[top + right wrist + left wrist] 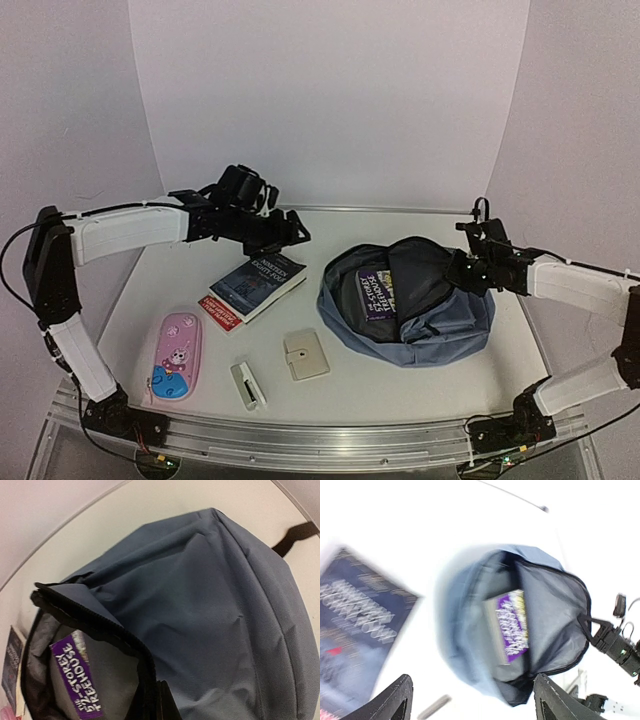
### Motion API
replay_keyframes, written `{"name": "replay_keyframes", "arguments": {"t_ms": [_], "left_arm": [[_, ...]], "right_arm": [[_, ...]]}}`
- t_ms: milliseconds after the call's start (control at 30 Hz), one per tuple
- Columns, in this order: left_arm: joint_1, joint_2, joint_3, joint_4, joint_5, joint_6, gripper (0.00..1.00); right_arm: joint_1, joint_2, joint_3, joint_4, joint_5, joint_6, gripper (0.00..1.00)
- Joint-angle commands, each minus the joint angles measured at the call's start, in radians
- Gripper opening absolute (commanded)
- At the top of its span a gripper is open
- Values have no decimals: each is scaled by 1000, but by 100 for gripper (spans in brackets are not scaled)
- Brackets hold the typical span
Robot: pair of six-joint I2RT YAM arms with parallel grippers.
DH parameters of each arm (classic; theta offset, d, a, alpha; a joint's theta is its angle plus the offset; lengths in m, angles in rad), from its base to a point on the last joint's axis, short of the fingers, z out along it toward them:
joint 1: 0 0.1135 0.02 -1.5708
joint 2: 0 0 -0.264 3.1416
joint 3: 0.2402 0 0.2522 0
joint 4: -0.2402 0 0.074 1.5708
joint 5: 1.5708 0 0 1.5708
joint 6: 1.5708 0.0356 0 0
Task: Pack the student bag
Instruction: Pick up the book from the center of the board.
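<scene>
The slate-blue student bag [440, 318] lies open at the right of the table, with a purple book [378, 292] inside its mouth. My right gripper [468, 272] is shut on the bag's black zip edge [145, 670] and holds the flap up; its fingers [167, 705] pinch the trim. My left gripper [288, 236] hangs open and empty above the table left of the bag. In its wrist view the fingertips [395, 700] stand far apart, with the bag [465, 610] and purple book [512, 625] beyond them.
A dark blue book [258, 283] rests on a red one [220, 313] left of the bag. Nearer the front lie a pink pencil case [177, 355], a beige wallet-like case [305, 354] and a small white stapler-like item [247, 385].
</scene>
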Motion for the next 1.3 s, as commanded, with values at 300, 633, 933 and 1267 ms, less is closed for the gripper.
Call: {"name": "replay_keyframes", "arguments": {"t_ms": [300,633,933,1267], "left_arm": [[206,-324,-313,-104,-50,42,89],[343,-271,-302,-136,20,246,92],[441,-37,-177,-144,152,344,91],[492,148,-90,-108,311,316,89]], "right_arm": [[-18,-19,-20,-16,1,-35,79],[-19,-254,58,-180,-68,-144,98],[-18,-326,208,-189,-208,-81,97],[174,-255,210,7,-193,69,96]]}}
